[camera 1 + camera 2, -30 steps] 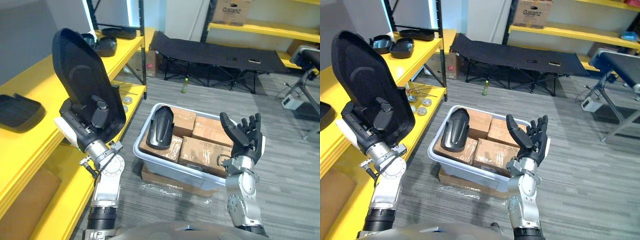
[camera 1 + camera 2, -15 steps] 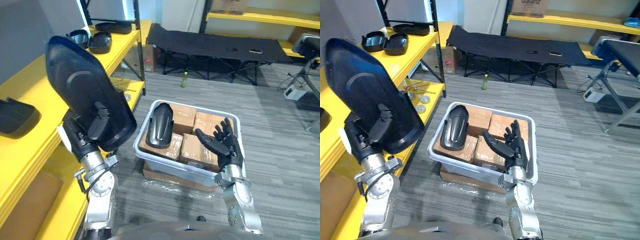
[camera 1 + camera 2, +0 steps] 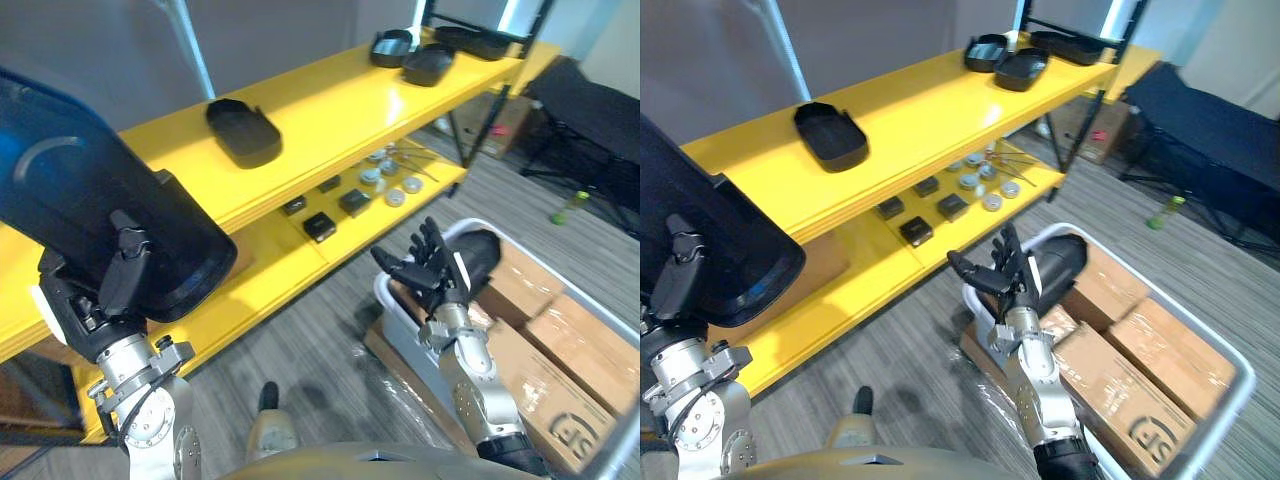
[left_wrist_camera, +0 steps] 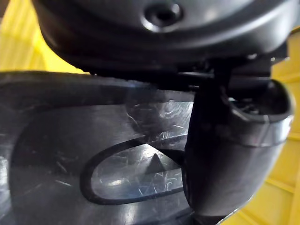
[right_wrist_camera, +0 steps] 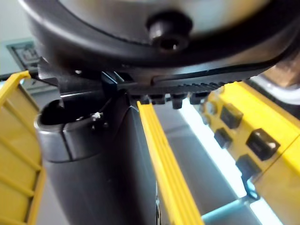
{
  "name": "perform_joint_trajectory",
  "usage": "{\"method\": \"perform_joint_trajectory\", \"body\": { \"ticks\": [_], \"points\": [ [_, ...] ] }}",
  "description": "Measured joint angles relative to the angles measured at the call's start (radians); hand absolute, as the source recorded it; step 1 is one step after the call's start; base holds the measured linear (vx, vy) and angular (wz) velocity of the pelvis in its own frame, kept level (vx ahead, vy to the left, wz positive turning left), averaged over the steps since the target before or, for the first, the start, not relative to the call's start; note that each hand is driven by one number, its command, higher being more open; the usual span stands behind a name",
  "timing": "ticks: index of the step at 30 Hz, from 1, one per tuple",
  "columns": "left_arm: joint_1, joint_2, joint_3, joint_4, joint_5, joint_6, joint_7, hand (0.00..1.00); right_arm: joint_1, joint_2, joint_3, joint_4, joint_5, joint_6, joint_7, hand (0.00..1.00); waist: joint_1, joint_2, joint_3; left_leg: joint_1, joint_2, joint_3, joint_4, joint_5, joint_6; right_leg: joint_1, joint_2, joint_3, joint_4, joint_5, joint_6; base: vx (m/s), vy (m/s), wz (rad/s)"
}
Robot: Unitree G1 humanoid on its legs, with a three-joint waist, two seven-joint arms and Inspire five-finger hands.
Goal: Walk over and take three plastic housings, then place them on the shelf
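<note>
- Roughly midway, judging by the left eye view: the left hand (image 3: 100, 305) is clamped round a large black held housing (image 3: 90, 215), raised in front of the yellow shelf (image 3: 320, 105) and not yet set down. A lone housing (image 3: 243, 131) lies on the top board, and three more housings (image 3: 428, 64) sit at its far end. I cannot tell which of these count toward the three. Small parts (image 3: 350, 195) lie on the lower board.
- Right eye view: the right hand (image 3: 1002, 275) hangs near the grey bin (image 3: 1245, 375) with its fingers spread and nothing in it. One bin housing (image 3: 1060, 262) lies against the bin's far left corner beside the cardboard boxes (image 3: 1140, 350), so there seems to be at least one more to fetch if the count is not met.
- Left wrist view: the thumb presses flat on the glossy dark shell, which confirms a firm grasp. Yellow shelf board shows past the shell's edges, so the shelf is close.
- Right wrist view: the thumb stands free, with yellow shelf edges beyond it and nothing held.
- What is left, as I read it: lower the carried piece onto a bare stretch of the top board, let go, then turn to the bin if another is needed.
</note>
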Motion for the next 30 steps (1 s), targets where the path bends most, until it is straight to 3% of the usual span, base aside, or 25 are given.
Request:
{"method": "perform_joint_trajectory", "body": {
  "ticks": [3, 5, 8, 10, 11, 12, 14, 18, 20, 21, 22, 25, 26, 30],
  "points": [
    [0.003, 0.029, -0.009, -0.059, 0.032, -0.023, -0.040, 0.00, -0.104, 0.044, 0.095, 0.000, -0.022, -0.027, -0.024, 1.00, 0.016, -0.043, 0.022, 0.018, -0.035, 0.047, -0.010, -0.005, 0.005, -0.022, -0.055, 0.026, 0.019, -0.001, -0.002, 0.02, 0.113, -0.26],
    [-0.010, 0.067, -0.028, -0.065, 0.033, -0.023, -0.130, 0.00, -0.149, 0.064, 0.142, -0.001, -0.092, -0.048, -0.019, 1.00, 0.026, -0.059, 0.021, 0.019, -0.057, 0.047, -0.026, -0.001, 0.011, -0.051, -0.087, 0.035, 0.075, -0.017, -0.032, 0.02, 0.059, 0.06],
    [-0.014, 0.096, -0.056, -0.065, 0.003, -0.023, -0.214, 0.00, -0.153, 0.050, 0.140, -0.015, -0.125, -0.058, -0.012, 1.00, 0.021, -0.059, 0.022, 0.016, -0.060, 0.001, -0.045, 0.014, 0.017, -0.063, -0.086, 0.094, 0.138, -0.029, -0.057, 0.01, 0.013, 0.45],
    [-0.016, 0.112, -0.089, -0.065, -0.023, -0.023, -0.262, 0.00, -0.104, 0.008, 0.103, -0.062, -0.119, -0.070, 0.016, 1.00, 0.014, -0.059, 0.022, 0.006, -0.061, -0.051, -0.080, 0.044, 0.017, -0.069, -0.068, 0.158, 0.177, -0.085, -0.087, 0.01, -0.048, 0.78],
    [-0.017, 0.121, -0.087, -0.065, -0.043, -0.024, -0.277, 0.00, -0.085, 0.000, 0.079, -0.084, -0.116, -0.077, 0.047, 1.00, 0.006, -0.070, 0.023, -0.014, -0.062, -0.076, -0.095, 0.069, 0.008, -0.074, -0.052, 0.192, 0.171, -0.132, -0.095, -0.03, -0.110, 0.62],
    [-0.019, 0.120, -0.088, -0.058, -0.053, -0.024, -0.272, 0.00, -0.077, -0.007, 0.059, -0.089, -0.116, -0.088, 0.080, 1.00, -0.005, -0.071, 0.029, -0.038, -0.059, -0.101, -0.095, 0.090, 0.000, -0.083, -0.037, 0.215, 0.171, -0.159, -0.055, -0.04, -0.128, 0.53],
    [-0.023, 0.110, -0.101, -0.033, -0.054, -0.024, -0.268, 0.00, -0.035, -0.021, 0.024, -0.089, -0.109, -0.091, 0.137, 1.00, -0.006, -0.062, 0.035, -0.054, -0.045, -0.113, -0.092, 0.113, 0.007, -0.080, -0.014, 0.216, 0.173, -0.183, -0.014, -0.09, -0.138, 0.38],
    [-0.022, 0.104, -0.141, -0.021, -0.060, -0.024, -0.267, 0.00, 0.069, -0.044, -0.009, -0.090, -0.067, -0.120, 0.234, 1.00, -0.016, -0.029, 0.062, -0.084, -0.013, -0.139, -0.045, 0.126, 0.016, -0.053, 0.043, 0.201, 0.204, -0.246, -0.015, -0.11, -0.081, 0.43],
    [-0.016, 0.103, -0.146, -0.021, -0.054, -0.024, -0.276, 0.00, 0.112, -0.047, -0.010, -0.090, -0.051, -0.154, 0.270, 1.00, -0.036, -0.017, 0.068, -0.110, -0.013, -0.087, -0.040, 0.158, 0.079, -0.052, 0.058, 0.159, 0.238, -0.274, -0.025, -0.16, -0.017, 0.68],
    [-0.010, 0.103, -0.147, -0.021, -0.054, -0.024, -0.282, 0.00, 0.120, -0.047, -0.009, -0.090, -0.050, -0.164, 0.280, 1.00, -0.037, -0.016, 0.070, -0.121, -0.014, -0.068, -0.040, 0.147, 0.148, -0.052, 0.060, 0.141, 0.248, -0.280, -0.026, -0.12, 0.005, 0.54],
    [0.001, 0.103, -0.146, -0.021, -0.059, -0.024, -0.289, 0.00, 0.119, -0.048, -0.009, -0.092, -0.045, -0.181, 0.296, 1.00, -0.028, -0.013, 0.079, -0.123, -0.014, -0.059, -0.040, 0.132, 0.188, -0.051, 0.060, 0.132, 0.259, -0.283, -0.030, -0.10, 0.003, 0.48],
    [0.029, 0.101, -0.142, -0.022, -0.082, -0.024, -0.297, 0.00, 0.107, -0.046, 0.004, -0.100, -0.045, -0.241, 0.309, 1.00, -0.026, -0.015, 0.090, -0.152, -0.021, -0.012, -0.019, 0.120, 0.186, -0.049, 0.038, 0.089, 0.293, -0.300, -0.025, -0.04, 0.022, 0.38],
    [0.037, 0.101, -0.130, -0.022, -0.082, -0.024, -0.294, 0.00, 0.071, -0.042, 0.019, -0.100, -0.046, -0.253, 0.307, 1.00, -0.010, -0.025, 0.109, -0.165, -0.026, 0.027, 0.030, 0.109, 0.176, -0.049, 0.010, 0.090, 0.317, -0.310, -0.014, 0.02, 0.086, 0.19],
    [0.019, 0.102, -0.099, -0.026, -0.076, -0.024, -0.291, 0.00, -0.017, -0.022, 0.049, -0.098, -0.055, -0.261, 0.276, 1.00, 0.028, -0.050, 0.126, -0.241, -0.070, 0.050, 0.204, 0.037, 0.095, -0.027, -0.056, 0.070, 0.318, -0.314, 0.002, 0.09, 0.123, 0.14]
  ]
}}
